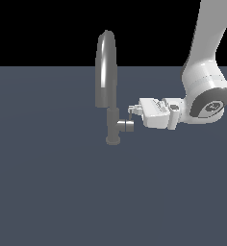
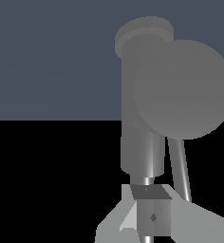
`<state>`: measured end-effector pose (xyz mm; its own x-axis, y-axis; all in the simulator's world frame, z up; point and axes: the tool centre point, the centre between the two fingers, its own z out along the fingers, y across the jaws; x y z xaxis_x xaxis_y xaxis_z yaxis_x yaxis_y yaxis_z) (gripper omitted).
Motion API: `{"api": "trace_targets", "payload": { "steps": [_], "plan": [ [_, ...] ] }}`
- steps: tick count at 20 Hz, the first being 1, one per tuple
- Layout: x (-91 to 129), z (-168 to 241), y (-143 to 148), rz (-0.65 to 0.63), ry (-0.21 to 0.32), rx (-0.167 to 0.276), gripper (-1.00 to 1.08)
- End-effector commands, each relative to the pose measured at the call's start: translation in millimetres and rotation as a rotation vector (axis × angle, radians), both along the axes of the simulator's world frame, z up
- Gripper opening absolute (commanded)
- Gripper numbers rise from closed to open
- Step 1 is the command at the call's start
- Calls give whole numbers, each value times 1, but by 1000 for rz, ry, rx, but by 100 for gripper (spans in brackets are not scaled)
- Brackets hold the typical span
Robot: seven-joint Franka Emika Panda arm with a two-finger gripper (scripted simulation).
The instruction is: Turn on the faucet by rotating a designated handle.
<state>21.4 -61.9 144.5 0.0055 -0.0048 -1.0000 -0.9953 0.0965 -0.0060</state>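
Handle (image 1: pixel 126 125) juts from faucet (image 1: pixel 106 72) toward exterior view's right; claw (image 1: pixel 131 111) seemingly just above it.

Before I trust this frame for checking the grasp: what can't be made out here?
- Gripper open or shut: too small in the exterior view; seen shut in the wrist view.
- Contact with the handle: unclear, the fingertips overlap its thin pin.
- Faucet spout opening: not visible in either view.
- Arm base: cut off by the exterior view's edge.

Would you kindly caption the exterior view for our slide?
Panda gripper reaching from the exterior view's right to the handle on the faucet.
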Motion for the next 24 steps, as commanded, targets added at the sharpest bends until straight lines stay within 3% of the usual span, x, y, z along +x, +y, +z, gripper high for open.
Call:
{"api": "trace_targets", "payload": {
  "steps": [1, 7, 9, 18, 20, 24],
  "plan": [
    [-10, 0, 1, 4, 4, 3, -100],
    [-29, 0, 3, 5, 4, 4, -100],
    [-21, 3, 2, 0, -8, -1, -100],
    [-58, -17, 6, 5, 4, 4, -100],
    [-46, -6, 4, 1, -21, -2, -100],
    [-63, -30, 6, 4, -6, 2, -100]
  ]
}}
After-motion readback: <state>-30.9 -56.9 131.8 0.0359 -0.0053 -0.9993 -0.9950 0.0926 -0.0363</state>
